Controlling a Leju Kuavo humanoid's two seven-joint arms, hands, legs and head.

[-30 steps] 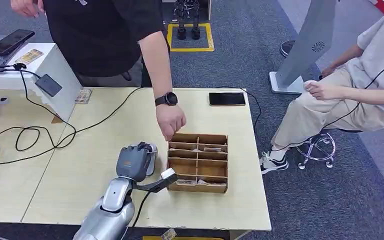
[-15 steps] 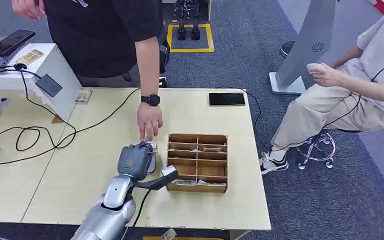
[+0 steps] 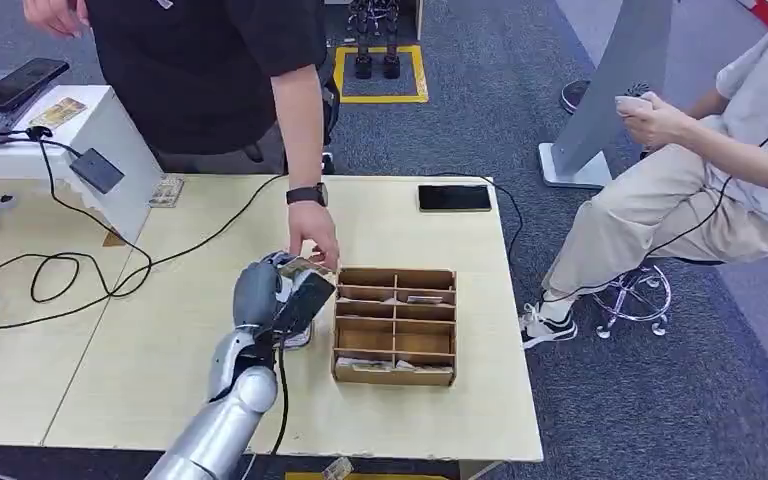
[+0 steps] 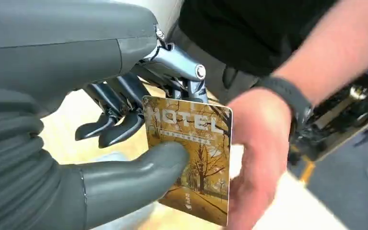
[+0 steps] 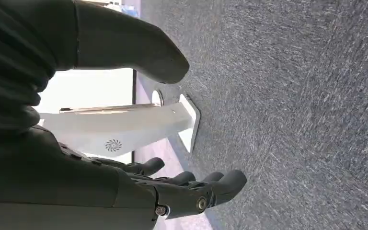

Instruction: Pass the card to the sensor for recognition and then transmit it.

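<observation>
Evidently mid-handover, the left hand (image 4: 124,143) pinches the golden-brown hotel key card (image 4: 191,163) between thumb and fingers, the person's hand (image 4: 256,153) steadying it.

My left hand (image 3: 265,290) holds the card (image 3: 305,298) just left of the box (image 3: 396,325); a person's hand (image 3: 314,232) touches its far edge.

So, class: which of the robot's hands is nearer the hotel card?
Left. The left hand pinches the hotel card over the table; the right hand hangs open over the carpet, apart from it.
</observation>
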